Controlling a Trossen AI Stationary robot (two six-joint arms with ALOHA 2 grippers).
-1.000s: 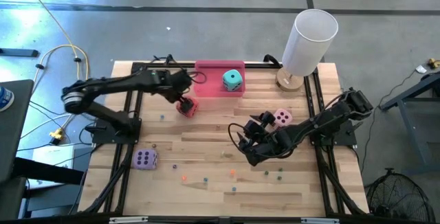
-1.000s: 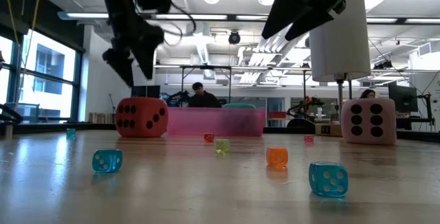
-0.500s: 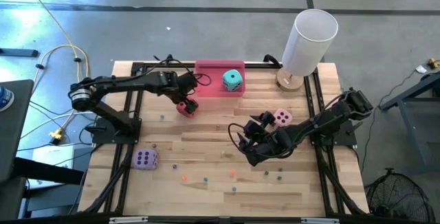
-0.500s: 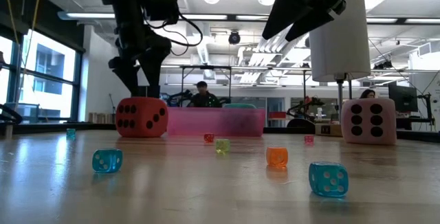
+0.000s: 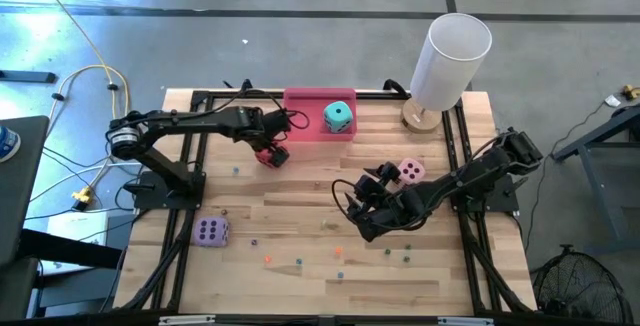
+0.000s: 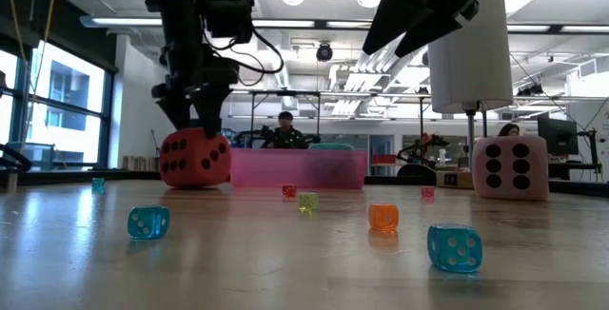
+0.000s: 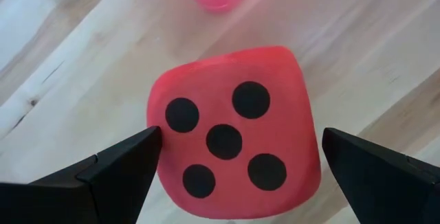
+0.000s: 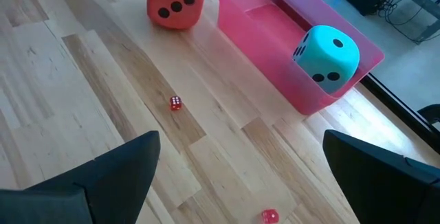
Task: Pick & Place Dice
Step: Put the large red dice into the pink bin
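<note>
The left hand (image 7: 234, 162) is spread wide around the soft red cube die with dark pips (image 7: 234, 141), 1 finger on each side, not yet clenched. The die sits on the pale wooden plank desk (image 5: 300, 206), just beside the pink translucent rectangular tray (image 5: 305, 126), which holds the soft teal cube die (image 5: 338, 117). The right hand (image 5: 352, 206) hangs released above mid-desk, near the soft pink cube die (image 5: 411, 172).

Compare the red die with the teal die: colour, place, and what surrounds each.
The red die lies on the bare table; the teal die sits inside the pink tray. The left gripper has its open fingers on either side of the red die; no gripper is near the teal one. Both are large soft cubes with dark pips.
</note>
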